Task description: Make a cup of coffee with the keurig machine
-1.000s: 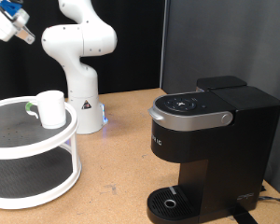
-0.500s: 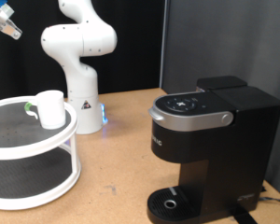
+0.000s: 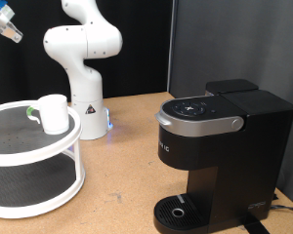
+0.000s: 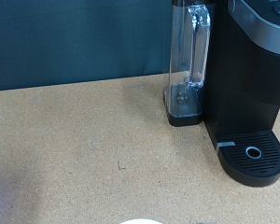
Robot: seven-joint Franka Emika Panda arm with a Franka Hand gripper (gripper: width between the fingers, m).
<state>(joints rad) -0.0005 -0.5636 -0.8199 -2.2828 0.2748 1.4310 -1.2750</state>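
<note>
The cup [image 3: 53, 112], a small white mug, stands on the top tier of a white round two-tier stand [image 3: 49, 156] at the exterior view's left. Its handle is partly green. The keurig machine [image 3: 220, 146], black with a silver-grey lid handle, stands at the right with its lid down and its drip tray [image 3: 176, 212] bare. My gripper [image 3: 2, 21] is high in the top left corner, well above the cup and partly cut off. The wrist view shows the machine [image 4: 252, 65] and its drip tray [image 4: 255, 159], but no fingers.
The white arm base [image 3: 83, 68] stands behind the stand. The machine's clear water tank [image 4: 189, 56] is on its side. A white rim [image 4: 140, 221] just shows at the wrist view's edge. The brown tabletop [image 3: 127, 166] lies between the stand and the machine.
My gripper rose and moved towards the exterior view's top left corner a second ago, then stayed still. The cup and machine have not moved.
</note>
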